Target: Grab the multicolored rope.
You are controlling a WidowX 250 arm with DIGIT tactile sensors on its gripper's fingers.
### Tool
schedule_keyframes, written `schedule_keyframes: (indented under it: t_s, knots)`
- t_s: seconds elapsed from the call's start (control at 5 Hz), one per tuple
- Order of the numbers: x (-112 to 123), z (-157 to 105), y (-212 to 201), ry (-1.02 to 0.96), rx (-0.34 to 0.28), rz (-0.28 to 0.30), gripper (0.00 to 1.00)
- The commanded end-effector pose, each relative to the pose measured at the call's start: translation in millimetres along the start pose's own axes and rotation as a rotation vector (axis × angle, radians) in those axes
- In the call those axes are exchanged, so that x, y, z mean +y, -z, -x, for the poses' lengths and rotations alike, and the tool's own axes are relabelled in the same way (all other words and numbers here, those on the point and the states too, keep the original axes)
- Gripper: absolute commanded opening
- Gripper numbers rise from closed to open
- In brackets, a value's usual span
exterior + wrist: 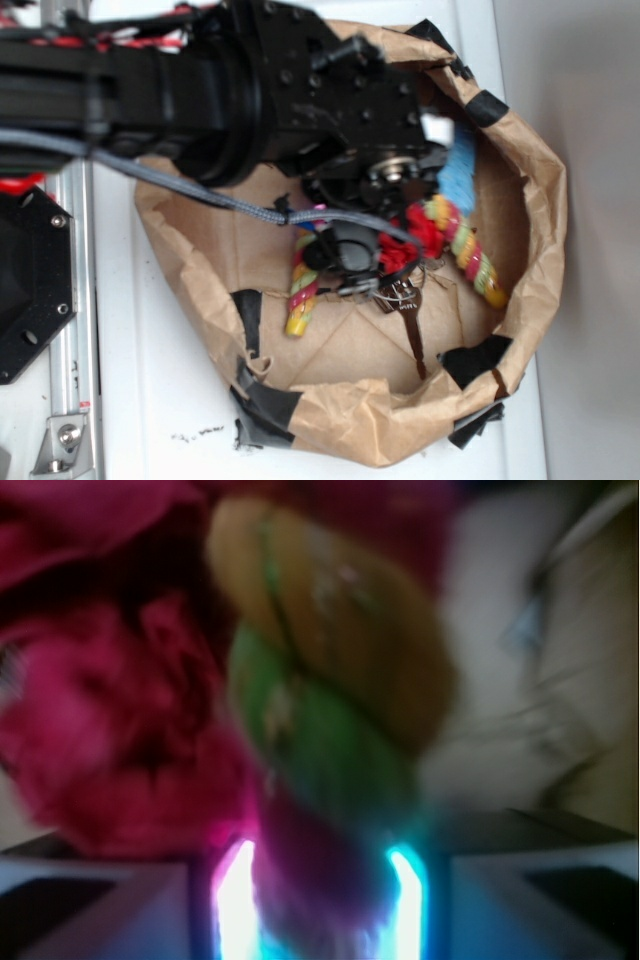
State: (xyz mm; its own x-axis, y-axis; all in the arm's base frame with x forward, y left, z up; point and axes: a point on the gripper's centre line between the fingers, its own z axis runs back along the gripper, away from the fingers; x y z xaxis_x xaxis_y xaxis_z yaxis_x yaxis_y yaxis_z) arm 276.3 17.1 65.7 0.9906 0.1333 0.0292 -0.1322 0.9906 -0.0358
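Observation:
The multicolored rope (472,255) lies arched inside a brown paper bag, one leg running down right, the other yellow-tipped leg (301,298) at lower left. Its top is hidden under my black arm. My gripper (392,232) is down on the top of the arch. In the blurred wrist view the rope (330,710) shows yellow, green and dark pink strands. The dark pink strand fills the gap of my gripper (320,905) and touches both lit pads (236,900). The gripper is shut on the rope.
A red fabric flower (422,232) lies right beside the grip, filling the left of the wrist view (110,710). A blue sponge (461,168) lies behind the rope. Keys (402,300) lie in front. The crumpled bag wall (545,200) rings everything.

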Motion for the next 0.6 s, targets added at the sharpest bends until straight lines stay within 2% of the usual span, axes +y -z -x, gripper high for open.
schedule_keyframes:
  t_s: [0.0,0.4]
  knots:
    - [-6.4,-11.7,-114.2,-0.083,-0.143,0.031,0.00]
    - [-14.0,4.3,-121.0,-0.095,-0.094,-0.013,0.00]
